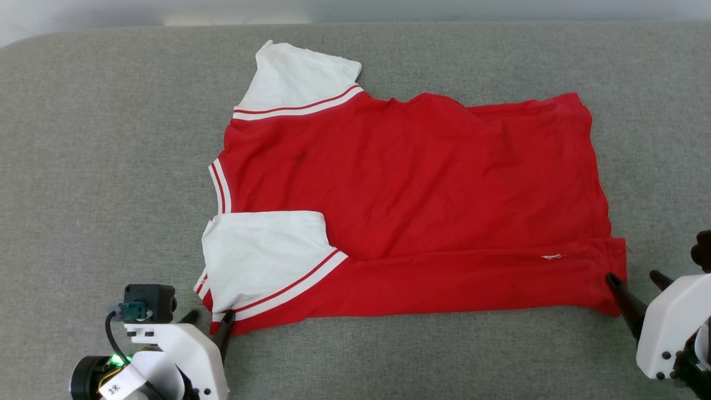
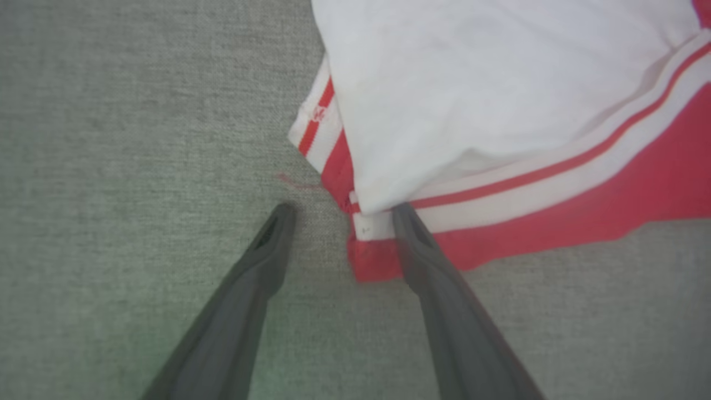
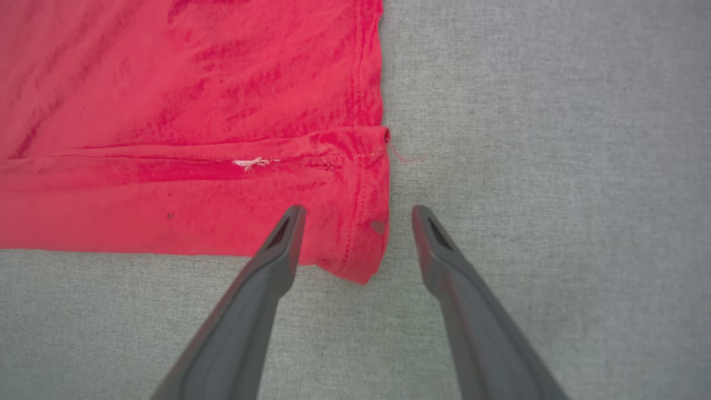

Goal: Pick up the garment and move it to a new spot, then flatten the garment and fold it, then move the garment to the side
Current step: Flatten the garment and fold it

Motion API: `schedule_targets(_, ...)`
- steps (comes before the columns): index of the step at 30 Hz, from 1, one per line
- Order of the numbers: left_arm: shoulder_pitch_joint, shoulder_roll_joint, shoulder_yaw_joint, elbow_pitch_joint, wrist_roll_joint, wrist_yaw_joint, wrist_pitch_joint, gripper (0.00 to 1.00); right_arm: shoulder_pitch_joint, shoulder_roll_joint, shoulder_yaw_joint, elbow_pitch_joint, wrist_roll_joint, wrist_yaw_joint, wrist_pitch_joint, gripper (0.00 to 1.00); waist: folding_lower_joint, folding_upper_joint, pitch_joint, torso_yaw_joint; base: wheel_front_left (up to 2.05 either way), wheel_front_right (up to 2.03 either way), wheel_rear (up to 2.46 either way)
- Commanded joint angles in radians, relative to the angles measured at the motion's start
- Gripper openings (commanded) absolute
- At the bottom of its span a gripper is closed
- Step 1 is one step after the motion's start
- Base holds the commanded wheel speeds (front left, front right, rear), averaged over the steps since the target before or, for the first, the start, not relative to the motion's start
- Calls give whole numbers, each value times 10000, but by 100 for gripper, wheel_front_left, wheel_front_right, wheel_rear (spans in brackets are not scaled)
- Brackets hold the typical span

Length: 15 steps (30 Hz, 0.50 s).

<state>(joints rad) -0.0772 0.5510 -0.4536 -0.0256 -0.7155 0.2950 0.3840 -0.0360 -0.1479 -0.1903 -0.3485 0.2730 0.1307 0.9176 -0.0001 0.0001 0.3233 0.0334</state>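
The garment (image 1: 411,189), a red T-shirt with white sleeves and red-white striped trim, lies spread sideways on the grey surface, neck to the left, hem to the right. Its near long edge is folded over in a strip, and the near white sleeve (image 1: 261,255) lies on top. My left gripper (image 1: 208,322) stands open at the near left corner; in the left wrist view (image 2: 341,214) one finger overlaps the striped trim (image 2: 555,178). At the near hem corner (image 3: 361,244) my right gripper (image 1: 633,278) is open, straddling the garment's edge (image 3: 355,214).
The grey fabric surface (image 1: 111,166) extends wide on all sides of the garment. Its far edge (image 1: 166,28) runs along the top of the head view. A loose red thread (image 3: 402,156) trails from the hem.
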Motion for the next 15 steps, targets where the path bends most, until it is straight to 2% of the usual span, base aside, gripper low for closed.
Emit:
schedule_targets(1, 283, -355, -500, 660, -207, -193, 418, 0, 43, -69, 16, -86, -8, -2, 65, 100, 1, -1, -33, 32, 0, 0, 0)
schedule_targets(6, 118, -382, -465, 633, -85, -286, 41, 0, 144, -329, -11, 19, -327, -2, 238, 100, 1, -1, -220, 213, 0, 0, 0)
schedule_targets(12, -260, -238, -317, -361, 330, -190, -482, 0, 178, -456, -107, 538, -724, -2, 119, 100, 1, -1, -384, 564, 0, 0, 0)
schedule_targets(15, -326, -184, -182, -894, 483, -28, -695, 0, 131, -235, -151, 840, -678, -2, 63, 100, 1, -1, -357, 705, 0, 0, 0)
